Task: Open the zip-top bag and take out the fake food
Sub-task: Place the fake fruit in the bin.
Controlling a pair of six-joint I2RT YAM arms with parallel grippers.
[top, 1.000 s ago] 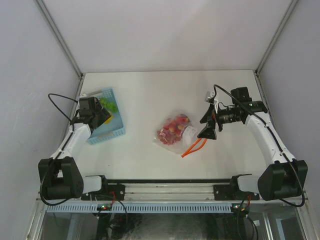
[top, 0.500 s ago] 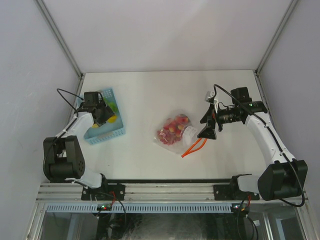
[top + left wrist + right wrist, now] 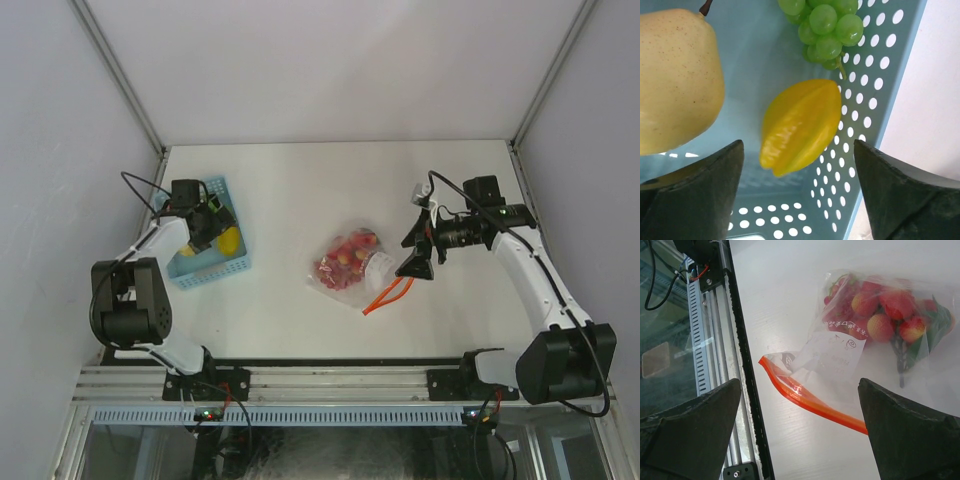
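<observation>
Limp, crinkly zip-top bag (image 3: 875, 370), fake food (image 3: 880, 305) inside.
We'd pinch the stiffer zip strip (image 3: 807, 400); right gripper (image 3: 799, 387) gapes empty just beside the bag.

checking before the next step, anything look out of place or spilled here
Nothing spilled or damaged. The zip-top bag lies crumpled, its orange zip strip curling loose at the mouth, with the fake food inside. The light-blue basket sits askew.

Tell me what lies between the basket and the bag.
Nothing: only bare table separates the basket and the bag, as the top view shows.
</observation>
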